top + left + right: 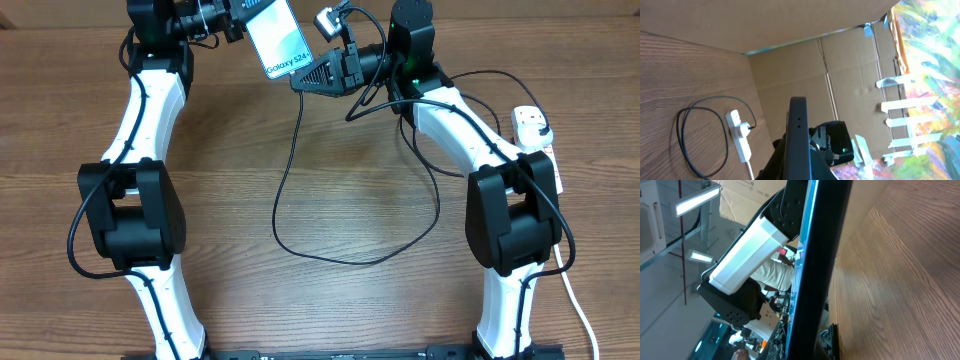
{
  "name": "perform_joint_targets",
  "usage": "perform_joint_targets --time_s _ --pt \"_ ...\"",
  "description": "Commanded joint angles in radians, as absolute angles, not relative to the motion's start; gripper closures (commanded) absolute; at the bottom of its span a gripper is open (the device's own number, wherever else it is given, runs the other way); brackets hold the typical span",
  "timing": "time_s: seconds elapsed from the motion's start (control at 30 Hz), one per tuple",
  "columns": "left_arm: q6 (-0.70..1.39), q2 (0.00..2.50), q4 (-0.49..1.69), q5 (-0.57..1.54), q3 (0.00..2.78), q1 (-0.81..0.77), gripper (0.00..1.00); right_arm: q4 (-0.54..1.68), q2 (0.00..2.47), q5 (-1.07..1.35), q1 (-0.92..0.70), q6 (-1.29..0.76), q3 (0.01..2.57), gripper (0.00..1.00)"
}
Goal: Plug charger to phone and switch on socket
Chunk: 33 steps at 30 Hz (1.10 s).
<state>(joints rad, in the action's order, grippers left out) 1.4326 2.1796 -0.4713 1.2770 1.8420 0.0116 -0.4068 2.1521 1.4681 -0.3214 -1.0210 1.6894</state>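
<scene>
My left gripper (240, 20) is shut on the phone (275, 38) and holds it raised at the back of the table, its light blue screen facing up. My right gripper (302, 80) is at the phone's lower end, shut on the connector end of the charger (285, 190). The connector itself is hidden. The black cable loops over the table to the white socket (535, 140) at the right. In the left wrist view the phone (798, 135) shows edge-on, with the socket (740, 137) and cable (685, 125) beyond. In the right wrist view the phone's dark edge (817, 255) crosses the frame.
The socket's white cord (575, 300) runs down the right edge of the table. A cardboard wall (840, 65) stands behind the table, with a colourful sheet (935, 60) beside it. The left arm's white link (747, 250) is close behind the phone.
</scene>
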Motion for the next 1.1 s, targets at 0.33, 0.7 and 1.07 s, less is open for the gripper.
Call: perform_joint_targets --time_s 0.33,0.7,1.07 --pt "1.326 2.181 -0.476 1.471 1.863 -0.016 0.96 -0.441 2.156 1.377 -0.319 -1.025 1.716 0.96" --pt "1.308 2.181 -0.476 1.466 1.863 -0.027 0.96 -0.441 2.156 1.373 -0.319 -1.024 1.716 0.96" --pt "1.278 2.181 -0.475 1.463 1.863 -0.006 0.96 -0.482 2.156 1.404 -0.316 -1.021 1.716 0.11"
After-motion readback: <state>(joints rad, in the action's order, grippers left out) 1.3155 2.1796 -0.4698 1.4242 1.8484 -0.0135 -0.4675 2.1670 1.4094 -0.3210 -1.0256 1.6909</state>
